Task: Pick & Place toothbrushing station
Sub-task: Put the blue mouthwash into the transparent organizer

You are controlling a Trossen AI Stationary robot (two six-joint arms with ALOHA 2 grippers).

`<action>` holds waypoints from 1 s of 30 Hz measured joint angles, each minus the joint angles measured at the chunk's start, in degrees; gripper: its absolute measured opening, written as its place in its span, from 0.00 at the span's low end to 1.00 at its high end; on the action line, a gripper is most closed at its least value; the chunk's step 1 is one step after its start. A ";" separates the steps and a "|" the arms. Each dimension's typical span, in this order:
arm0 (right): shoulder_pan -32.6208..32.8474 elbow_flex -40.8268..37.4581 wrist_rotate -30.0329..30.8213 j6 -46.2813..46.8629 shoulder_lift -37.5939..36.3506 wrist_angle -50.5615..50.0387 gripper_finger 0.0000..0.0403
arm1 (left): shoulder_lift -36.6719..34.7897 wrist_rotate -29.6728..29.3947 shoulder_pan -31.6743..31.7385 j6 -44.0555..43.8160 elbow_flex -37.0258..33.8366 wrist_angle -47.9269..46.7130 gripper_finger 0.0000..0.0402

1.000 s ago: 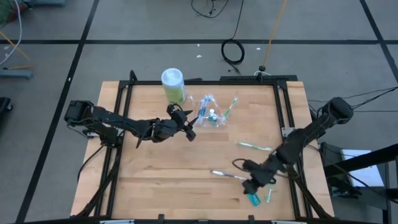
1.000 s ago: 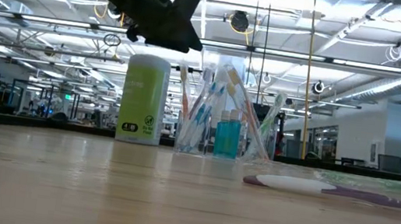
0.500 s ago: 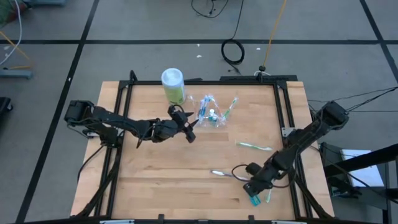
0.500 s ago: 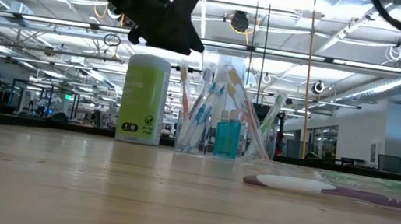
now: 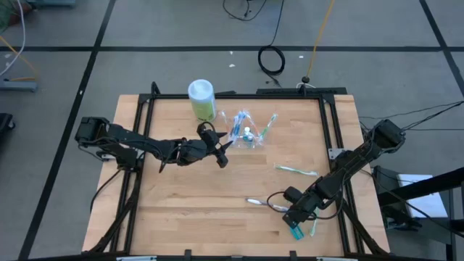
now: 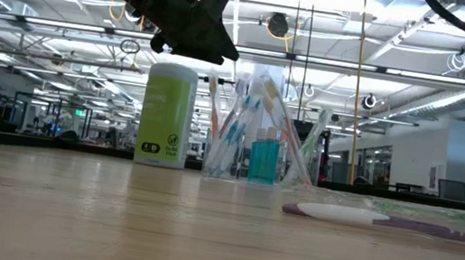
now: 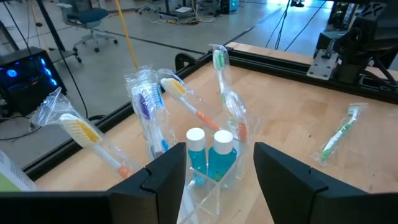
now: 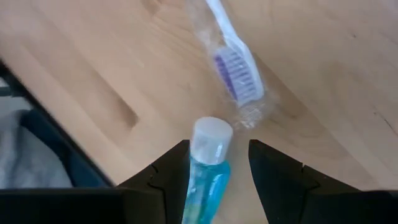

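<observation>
A clear cup point(image 5: 245, 135) stands at the far middle of the table. It holds wrapped toothbrushes and two blue white-capped tubes point(image 7: 205, 149). My left gripper point(image 5: 223, 150) is open, raised above the table just left of the cup point(image 7: 208, 186). A third blue tube point(image 5: 296, 233) lies near the table's near right edge. My right gripper point(image 5: 293, 217) is open over it, with one finger on each side of the tube point(image 8: 208, 162). A wrapped toothbrush head with purple bristles point(image 8: 235, 74) lies just past the tube's cap. My right gripper comes down at the blue tube's body point(image 8: 205, 180) from above, fingers along its sides. The tube lies flat on the table. I cannot tell whether a finger touches it.
A green canister with a white lid point(image 5: 202, 98) stands left of the cup. A green toothbrush point(image 5: 296, 170) and a purple-white one point(image 5: 257, 202) lie on the right half of the table. A small greenish item point(image 5: 313, 229) lies beside the tube. Black frame rails edge the table.
My right arm has come down a little toward the table's near edge, over the blue tube. The tube has stayed where it lay.
</observation>
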 joint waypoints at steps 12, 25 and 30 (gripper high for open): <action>0.17 -0.04 2.96 -4.30 2.69 6.50 0.39 | 0.00 -0.01 0.00 -0.02 0.00 0.20 0.49; 2.68 -0.04 3.08 -6.79 2.69 5.48 0.39 | 0.00 -0.04 0.00 -0.03 0.00 0.20 0.49; 4.52 -0.04 6.14 -3.74 2.69 4.79 0.39 | 0.00 -0.04 0.00 -0.02 0.00 0.20 0.49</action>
